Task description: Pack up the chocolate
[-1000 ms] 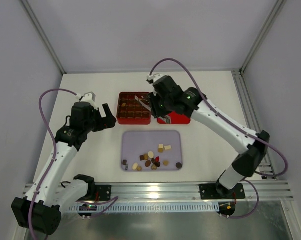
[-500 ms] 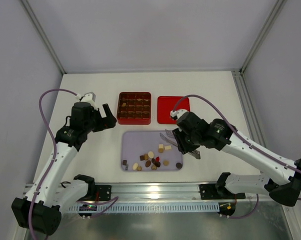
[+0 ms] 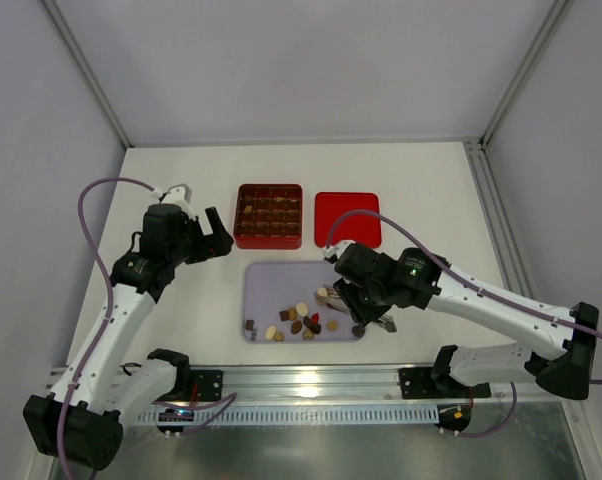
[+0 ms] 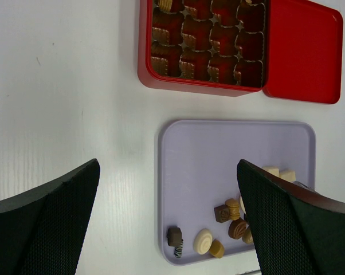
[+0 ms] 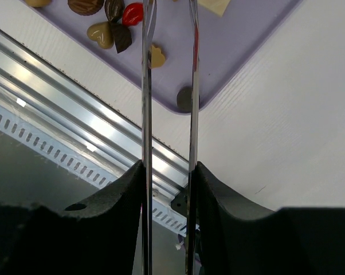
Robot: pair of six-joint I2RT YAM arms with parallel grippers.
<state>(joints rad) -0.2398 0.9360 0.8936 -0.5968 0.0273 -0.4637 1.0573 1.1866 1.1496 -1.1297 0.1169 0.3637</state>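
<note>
The left end effector point(image 3: 221, 232) hangs wide apart beside the red box point(image 3: 269, 241). The chocolate point(image 3: 302, 309) lies bunched on the lilac tray point(image 3: 281, 283). The right end effector point(image 5: 167, 189), clamped on tweezers point(image 5: 146, 86), hovers above. Their thin tips may pinch two pieces or flick one onto the bench point(image 3: 181, 180).

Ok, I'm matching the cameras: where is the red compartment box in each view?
Top external: the red box sits above centre, just beyond the lilac tray.
Left wrist: top of the picture, above the tray.
Right wrist: not in it; only the tray shows, along the top.
Shared landmark: the lilac tray.
</note>
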